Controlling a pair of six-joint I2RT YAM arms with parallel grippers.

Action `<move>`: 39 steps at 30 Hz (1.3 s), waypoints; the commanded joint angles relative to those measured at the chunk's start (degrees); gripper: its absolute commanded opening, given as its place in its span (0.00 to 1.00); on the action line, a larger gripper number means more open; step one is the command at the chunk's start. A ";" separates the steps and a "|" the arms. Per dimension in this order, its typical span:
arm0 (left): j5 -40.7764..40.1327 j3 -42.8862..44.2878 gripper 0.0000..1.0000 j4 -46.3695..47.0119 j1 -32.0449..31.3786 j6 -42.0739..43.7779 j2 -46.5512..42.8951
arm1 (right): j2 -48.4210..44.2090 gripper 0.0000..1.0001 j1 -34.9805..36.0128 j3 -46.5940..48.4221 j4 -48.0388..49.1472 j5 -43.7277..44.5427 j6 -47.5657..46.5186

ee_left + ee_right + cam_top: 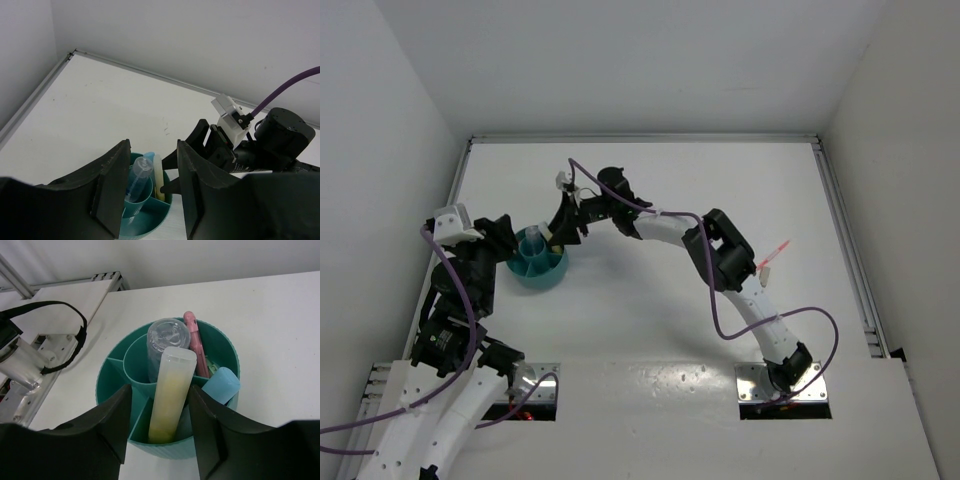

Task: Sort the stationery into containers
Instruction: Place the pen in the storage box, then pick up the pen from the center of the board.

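Left fingers (pixel 153 145): part open, nothing in them. They hang over the near-left side of the holder (pixel 165 449), well above its rim. Likely there to brace or guard the holder, not to pick.

Holder: stands on the left half of the counter (pixel 670 180), nearer the left edge than the middle and about midway between the near and far edges. It is upright.
- Clear tube (pixel 167 340) stands in the centre well.
- Pink pen (pixel 195 337) leans in a far compartment.
- Blue marker (pixel 221 385) sits in the right compartment, with a scrap of green beside it, too small to name.

Right fingers (pixel 160 387): over the holder from the right side, parted with the yellow marker (pixel 170 395) between them.
- The marker's lower end is down in a far-right compartment and its top tilts toward the centre.
- A strip of teal shows between one finger and the marker, so I judge the hold loose or let go. Contact on the other side is not clear.
- The marker leans because the compartment is shorter than it is.

Right side: one thin pink pen (pixel 776 250) lies loose on the counter near the right arm's elbow, well apart from the holder. Judged next to fetch.
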 commanded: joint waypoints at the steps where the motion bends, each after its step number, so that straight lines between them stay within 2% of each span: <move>1: 0.48 -0.39 0.47 2.00 0.48 0.45 -0.15 | -1.63 0.50 -0.59 0.09 3.49 -2.34 -2.40; 13: 0.48 -0.39 0.47 2.00 0.48 0.45 -0.15 | -6.73 0.57 -3.05 0.18 -1.25 1.08 -2.92; 17: 1.35 -0.39 0.47 2.00 0.48 0.45 -0.15 | -10.07 0.53 -6.39 0.88 -7.47 3.54 -5.20; 18: 2.14 -0.39 0.47 2.52 0.48 0.45 -0.15 | -11.99 0.49 -7.00 3.49 -15.84 7.29 -6.77; 19: 3.19 -0.92 0.46 3.39 0.48 0.45 0.37 | -12.71 0.20 -7.62 5.78 -22.28 10.72 -8.44; 20: 6.95 -0.92 0.28 4.10 0.48 1.06 1.07 | -13.23 0.00 -8.67 8.59 -29.31 21.28 -12.11; 21: 9.68 -1.44 0.18 4.89 0.48 1.06 1.86 | -13.76 0.00 -8.68 14.71 -43.12 28.52 -12.67; 22: 12.58 -1.45 0.08 6.20 0.48 1.06 3.00 | -14.29 0.00 -9.55 17.47 -49.00 34.77 -13.38; 23: 19.66 -1.45 0.00 6.22 0.48 0.19 6.84 | -15.34 0.00 -11.30 19.58 -54.11 42.58 -15.99; 24: 24.43 -0.58 0.00 7.09 0.48 0.18 9.66 | -16.48 0.00 -12.36 19.26 -59.90 45.18 -17.58; 25: 29.78 0.13 0.00 7.70 0.48 -0.34 13.17 | -18.32 0.09 -13.42 16.56 -61.18 47.73 -19.60; 26: 39.84 2.48 0.00 7.71 0.48 -1.13 17.30 | -23.12 0.25 -15.60 9.05 -61.80 52.72 -23.71; 27: 44.21 4.25 0.00 7.71 -1.69 -1.14 27.00 | -25.00 0.44 -16.84 5.75 -64.07 55.03 -25.06; 28: 47.38 6.27 0.00 7.71 -3.45 -1.92 32.05 | -26.06 0.62 -18.33 3.89 -67.14 56.36 -26.20; 29: 48.28 11.33 0.00 5.45 -6.08 -1.93 36.80 | -26.68 0.62 -20.00 1.78 -70.04 57.24 -26.91; 30: 46.64 13.99 0.08 4.12 -12.46 -1.93 41.11 | -27.21 0.62 -24.19 0.89 -72.59 57.25 -24.22; 31: 45.40 16.46 0.17 2.45 -15.66 -0.97 48.38 | -27.21 0.45 -26.76 0.88 -78.19 54.90 -22.80; 33: 38.56 24.36 0.38 0.25 -21.90 -0.34 54.49 | -28.00 0.00 -33.97 -2.97 -81.04 50.77 -17.71; 34: 36.62 27.09 0.50 -0.89 -26.80 0.18 57.30 | -30.27 0.00 -36.26 -4.90 -81.06 47.96 -16.56; 35: 34.51 29.81 0.54 -3.25 -28.68 0.18 63.16 | -32.21 0.00 -38.19 -10.40 -79.84 45.84 -15.42; 36: 31.45 35.15 0.58 -4.58 -30.09 0.18 66.18 | -34.75 0.12 -41.00 -13.93 -77.74 45.04 -14.36; 37: 30.81 37.64 0.62 -5.46 -31.76 0.18 69.25 | -40.43 0.35 -41.63 -17.71 -75.19 48.08 -13.39; 38: 30.80 39.75 0.62 -6.26 -32.38 -0.34 72.24 | -43.62 0.64 -41.64 -24.97 -69.60 49.07 -12.16; 39: 30.80 43.25 0.62 -6.79 -32.39 -0.34 77.75 | -46.43 0.74 -42.60 -28.18 -67.54 49.08 -11.63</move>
